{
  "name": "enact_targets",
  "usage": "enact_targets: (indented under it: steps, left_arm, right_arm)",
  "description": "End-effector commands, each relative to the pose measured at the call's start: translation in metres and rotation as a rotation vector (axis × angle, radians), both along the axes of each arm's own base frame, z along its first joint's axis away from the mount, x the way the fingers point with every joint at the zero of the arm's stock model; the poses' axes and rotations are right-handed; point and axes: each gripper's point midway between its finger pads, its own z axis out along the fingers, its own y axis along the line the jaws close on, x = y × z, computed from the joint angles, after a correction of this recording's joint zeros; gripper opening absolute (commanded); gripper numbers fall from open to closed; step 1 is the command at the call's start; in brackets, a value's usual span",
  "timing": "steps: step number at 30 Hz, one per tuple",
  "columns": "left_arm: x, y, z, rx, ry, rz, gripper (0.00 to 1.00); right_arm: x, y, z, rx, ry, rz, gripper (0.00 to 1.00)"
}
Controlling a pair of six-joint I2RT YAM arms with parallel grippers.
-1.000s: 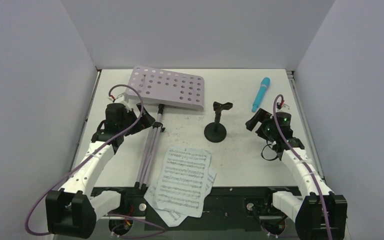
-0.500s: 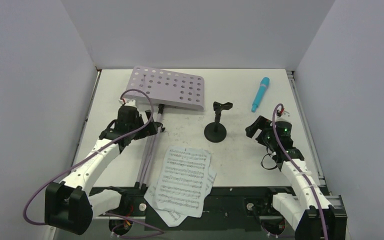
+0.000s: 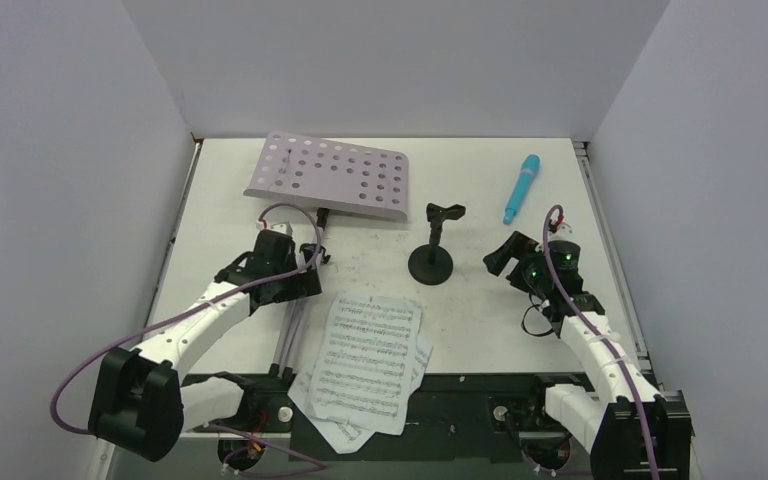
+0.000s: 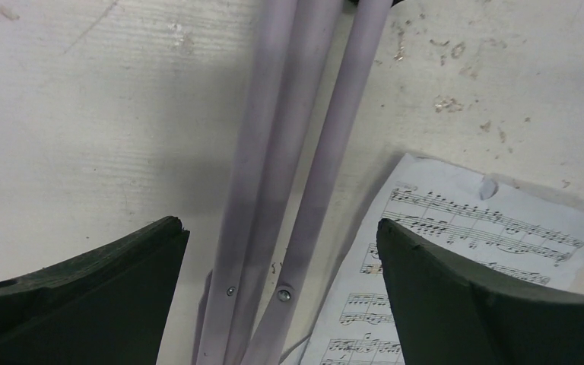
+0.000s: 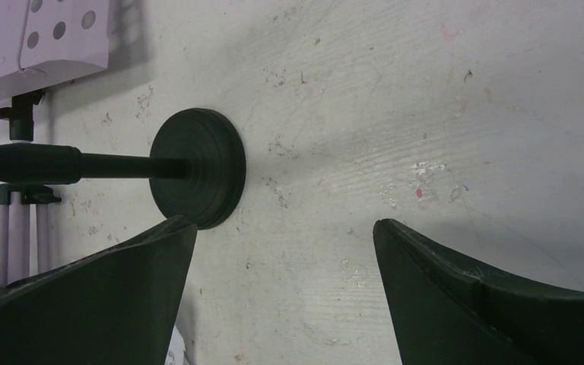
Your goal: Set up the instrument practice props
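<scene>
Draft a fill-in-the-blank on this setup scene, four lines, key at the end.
1. The turquoise microphone lies on the table, not in the mic stand's ____.
2. The mic stand stands ____ on its round base.
3. The left end effector hovers open over the lilac music stand's folded ____.
4. The right end effector is ____, gripping nothing.
Missing words: clip; upright; legs; open.

Bright, even overhead light; soft shadows on the bench [image 5: 426, 114] beyond the right gripper [image 5: 285, 224], itself dark with little detail
</scene>
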Motion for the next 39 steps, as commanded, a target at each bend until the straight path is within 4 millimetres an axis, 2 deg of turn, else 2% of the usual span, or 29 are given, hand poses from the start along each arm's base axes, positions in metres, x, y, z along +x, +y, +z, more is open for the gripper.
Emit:
enact_targets:
  steps: [1,6,10,11,17,21,25,30,39]
  left_arm:
    - [0.001,0.000,-0.014,0.008,0.022,0.014,0.97]
    - [0.005,-0.011,-0.017,-0.029,0.025,-0.018,0.97]
    - [0.005,-0.012,-0.025,-0.023,0.050,-0.025,1.00]
    - [0.005,-0.012,-0.028,-0.022,0.054,-0.026,0.95]
    - [0.006,-0.019,-0.041,-0.029,0.083,-0.044,0.84]
    - [0.006,-0.020,-0.048,-0.008,0.101,-0.052,0.78]
    - [0.002,-0.017,-0.054,0.015,0.123,-0.048,0.75]
    - [-0.001,-0.014,-0.053,0.021,0.105,-0.045,0.75]
    - [-0.003,-0.002,-0.038,0.032,0.013,-0.015,0.83]
  right_arm:
    - [0.010,0.001,0.011,0.026,-0.078,0.002,0.90]
    - [0.006,0.011,0.014,0.039,-0.077,0.073,0.90]
    - [0.001,0.029,0.018,0.083,-0.092,0.181,0.90]
    - [-0.001,0.035,0.021,0.101,-0.103,0.217,0.90]
    - [-0.008,0.066,0.047,0.192,-0.177,0.333,0.90]
    - [-0.011,0.103,0.068,0.231,-0.235,0.421,0.90]
    - [-0.004,0.127,0.095,0.276,-0.304,0.454,0.90]
    - [0.015,0.136,0.132,0.386,-0.396,0.421,0.90]
    - [0.046,0.144,0.154,0.544,-0.435,0.350,0.90]
